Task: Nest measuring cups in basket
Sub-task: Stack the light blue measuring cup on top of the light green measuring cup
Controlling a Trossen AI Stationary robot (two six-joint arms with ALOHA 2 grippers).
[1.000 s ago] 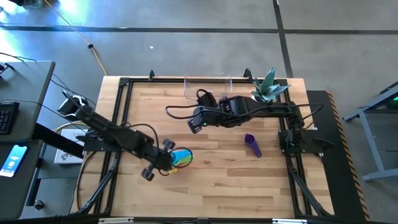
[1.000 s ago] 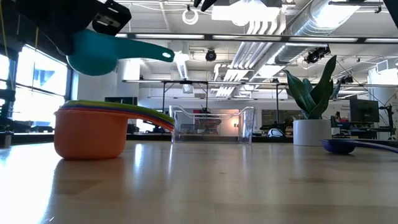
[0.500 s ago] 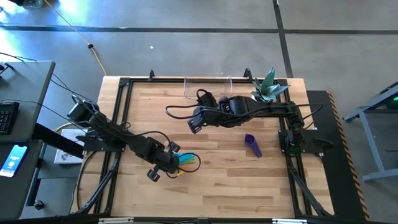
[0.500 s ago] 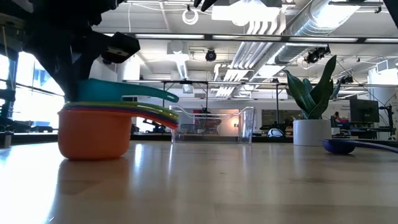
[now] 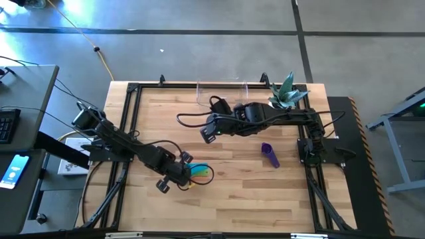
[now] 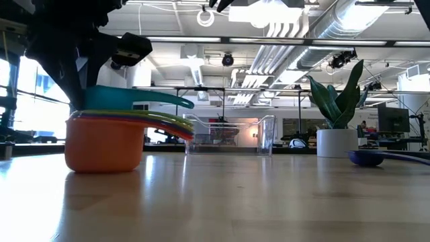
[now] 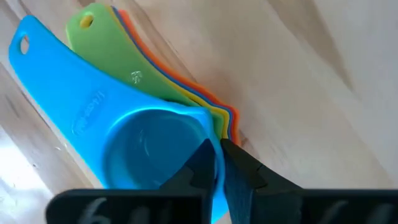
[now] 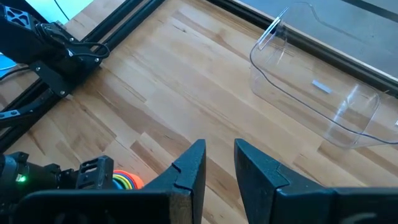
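**Teal cup on stack, left fingers pinching its rim**

High: left gripper (image 5: 184,171) at stack (image 5: 199,173), bench front-left; purple cup (image 5: 269,154) right of centre; basket (image 5: 222,92) at back edge.
Left wrist: fingers (image 7: 239,163) pinch teal cup (image 7: 140,134) wall.
Right wrist: right gripper (image 8: 219,163) slightly parted, empty.
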